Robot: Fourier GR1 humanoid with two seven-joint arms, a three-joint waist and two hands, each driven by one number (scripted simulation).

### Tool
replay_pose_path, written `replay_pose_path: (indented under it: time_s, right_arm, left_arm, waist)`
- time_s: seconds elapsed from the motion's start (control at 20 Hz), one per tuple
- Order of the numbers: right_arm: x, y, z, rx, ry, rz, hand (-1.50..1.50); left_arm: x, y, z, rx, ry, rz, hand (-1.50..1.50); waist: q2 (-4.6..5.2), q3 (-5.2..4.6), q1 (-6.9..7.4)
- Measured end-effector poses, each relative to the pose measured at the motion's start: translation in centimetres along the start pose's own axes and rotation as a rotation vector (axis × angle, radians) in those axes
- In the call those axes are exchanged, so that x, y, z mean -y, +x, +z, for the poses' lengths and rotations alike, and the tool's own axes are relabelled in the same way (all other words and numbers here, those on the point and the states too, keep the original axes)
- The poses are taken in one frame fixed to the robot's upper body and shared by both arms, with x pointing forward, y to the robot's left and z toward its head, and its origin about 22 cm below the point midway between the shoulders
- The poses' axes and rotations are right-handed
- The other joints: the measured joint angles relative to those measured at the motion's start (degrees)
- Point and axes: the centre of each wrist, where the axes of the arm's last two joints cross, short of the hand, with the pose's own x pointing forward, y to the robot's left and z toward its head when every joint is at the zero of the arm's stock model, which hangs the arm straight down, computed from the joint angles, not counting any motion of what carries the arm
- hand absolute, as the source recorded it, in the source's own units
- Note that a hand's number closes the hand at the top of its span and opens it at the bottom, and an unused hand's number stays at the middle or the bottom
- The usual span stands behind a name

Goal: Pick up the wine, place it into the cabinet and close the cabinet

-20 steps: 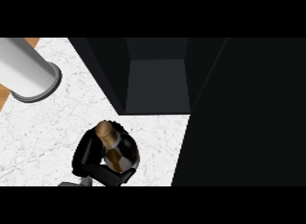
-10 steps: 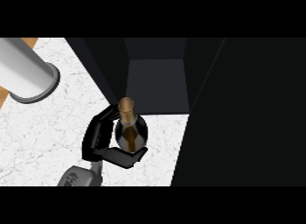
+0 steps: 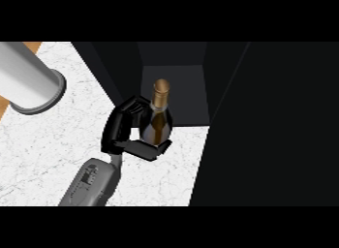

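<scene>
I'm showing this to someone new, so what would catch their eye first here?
First, the wine bottle at the picture's middle, gold-topped neck pointing up toward the open dark cabinet, held by the black hand curled round it. Next, the big grey cylinder at the upper left on the white marble counter.

The robot hand [image 3: 130, 131] covers the wine's [image 3: 158, 121] lower body, so the base doesn't show. The grey cylinder [image 3: 22, 80] runs off the left edge, and the cabinet [image 3: 176, 92] inside is too dark to make out.
</scene>
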Motion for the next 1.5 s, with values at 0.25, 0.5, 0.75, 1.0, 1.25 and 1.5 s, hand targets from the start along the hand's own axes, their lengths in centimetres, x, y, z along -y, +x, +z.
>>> replay_pose_path:
  time_s: [0.25, 0.5, 0.75, 1.0, 1.25, 1.5]
  right_arm:
    - [0.0, -0.1, 0.4, -0.006, 0.008, 0.001, -1.50]
    - [0.0, -0.1, 0.3, 0.003, 0.009, -0.008, -1.50]
    - [-0.4, -0.3, 0.6, -0.002, 0.019, -0.034, -1.50]
    - [-0.2, -0.3, 0.6, 0.018, 0.026, -0.018, -1.50]
    - [0.0, -0.4, 0.7, 0.032, 0.029, -0.014, -1.50]
    - [-0.2, -0.4, 0.6, 0.046, 0.037, -0.031, -1.50]
  left_arm:
    - [0.3, -0.5, -1.9, -0.025, -0.009, -0.011, 1.50]
    - [1.0, -1.2, -3.9, -0.028, -0.013, -0.017, 1.50]
    - [1.8, -1.5, -5.7, -0.038, -0.008, -0.004, 1.50]
    - [2.3, -1.7, -7.4, -0.056, 0.015, 0.006, 1.50]
    - [2.8, -1.4, -9.1, -0.076, 0.032, -0.035, 1.50]
    - [2.9, -1.8, -9.8, -0.118, 0.050, -0.124, 1.50]
  waist:
    - [0.03, -0.01, -0.31]
    - [0.16, -0.05, -0.65]
    - [0.24, -0.07, -1.08]
    - [0.41, -0.06, -1.79]
    - [0.54, -0.04, -2.40]
    - [0.82, -0.05, -3.15]
